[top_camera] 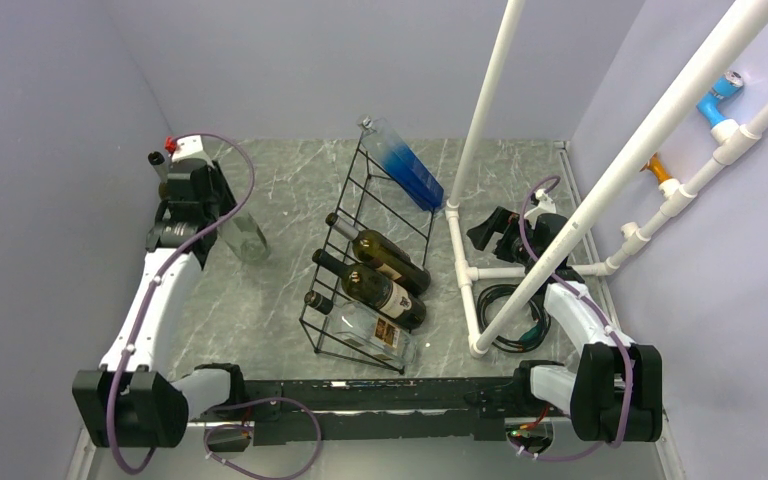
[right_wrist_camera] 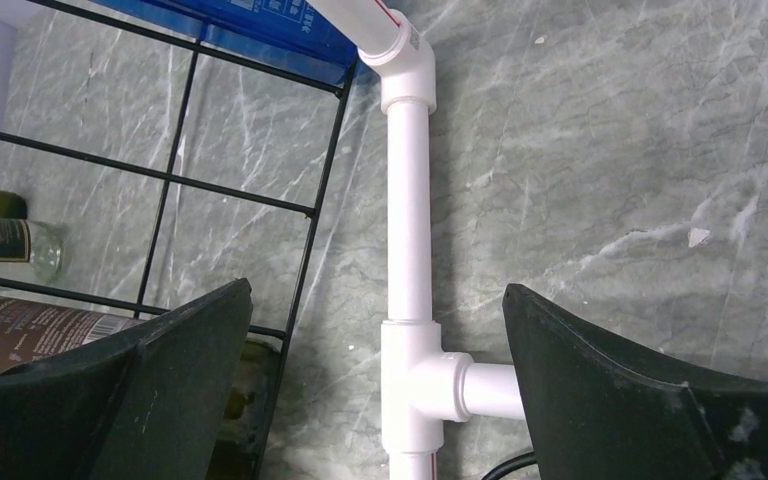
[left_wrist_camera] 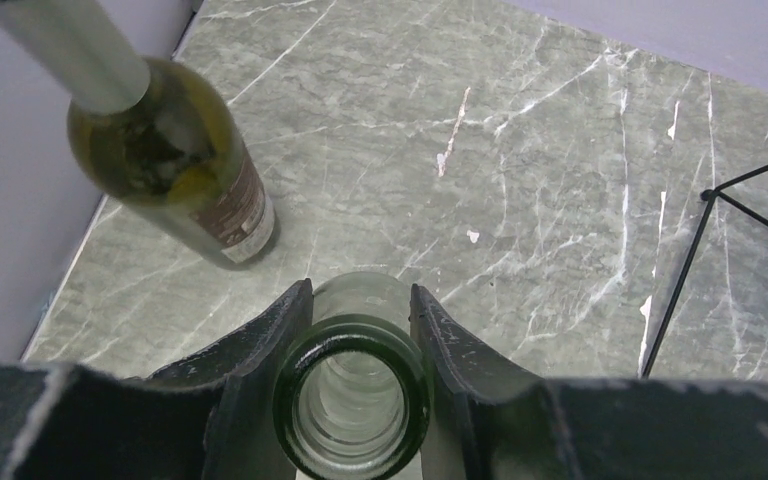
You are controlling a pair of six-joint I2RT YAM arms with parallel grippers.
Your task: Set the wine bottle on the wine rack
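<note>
Inside my left end effector (left_wrist_camera: 360, 295), clenched round its neck, is the clear glass wine bottle (left_wrist_camera: 352, 420), so next I'd lift and carry it rightward to the long black wire wine rack (top_camera: 333, 231).

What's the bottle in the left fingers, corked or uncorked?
Uncorked: the left wrist view looks straight into the open mouth of the clear bottle.

Soft even light, faint shadows, blurred near foreground.
</note>
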